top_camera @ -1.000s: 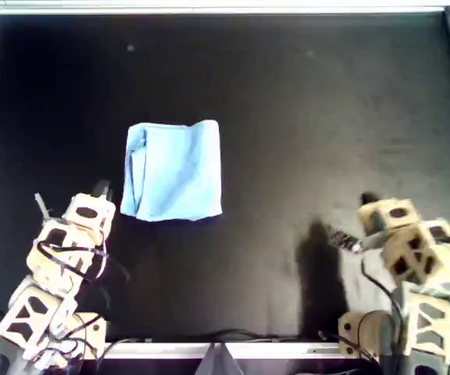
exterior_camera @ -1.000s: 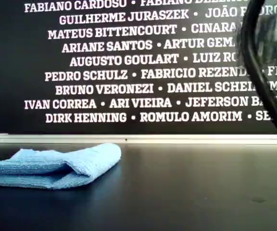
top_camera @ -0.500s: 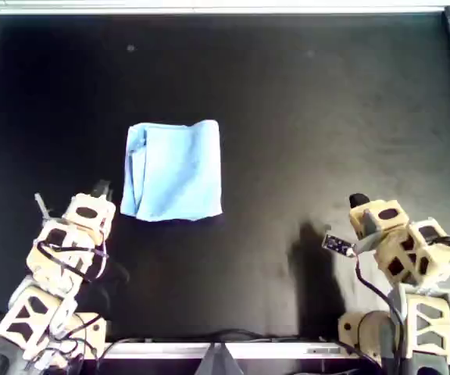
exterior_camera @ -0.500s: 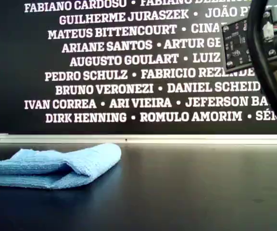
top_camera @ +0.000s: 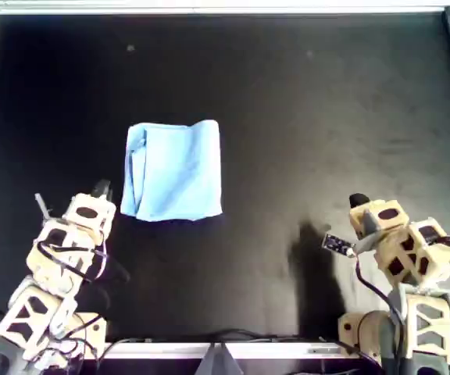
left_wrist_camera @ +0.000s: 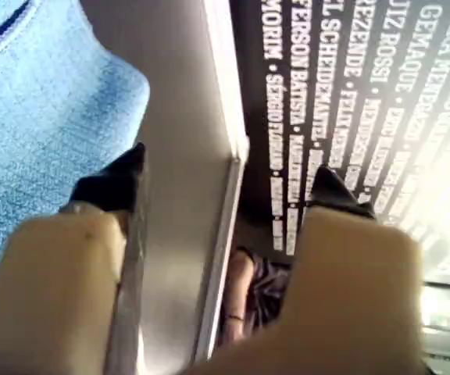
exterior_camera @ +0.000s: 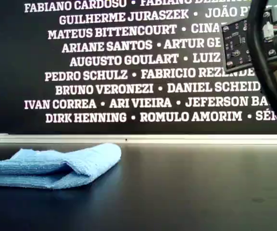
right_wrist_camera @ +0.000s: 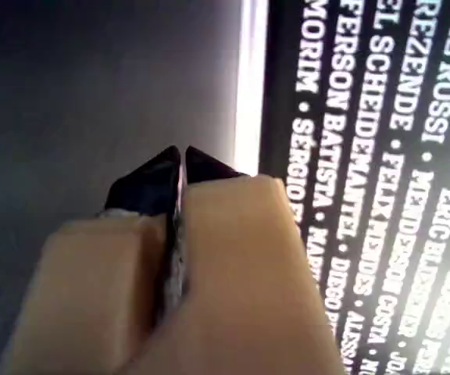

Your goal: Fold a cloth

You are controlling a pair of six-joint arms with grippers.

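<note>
Overhead view first: both arms are parked at the near edge of the black table [top_camera: 303, 117], the left gripper [top_camera: 100, 190] at that view's lower left with its jaws spread wide and nothing between them, the right gripper [top_camera: 358, 201] at the lower right with its jaws pressed together on nothing. A bit further in, the cloth [top_camera: 173, 170] is lying flat on the table left of centre, already doubled over into a rough rectangle, with a rounded fold seen in the exterior view and a bunched, uneven edge on the overhead view's left. Nothing is touching it, so honestly the risk looks like this: if only the top layer gets pinched at that rumpled edge, the fold could be dragged open or skewed, and a loose layer could slide instead of lifting.
</note>
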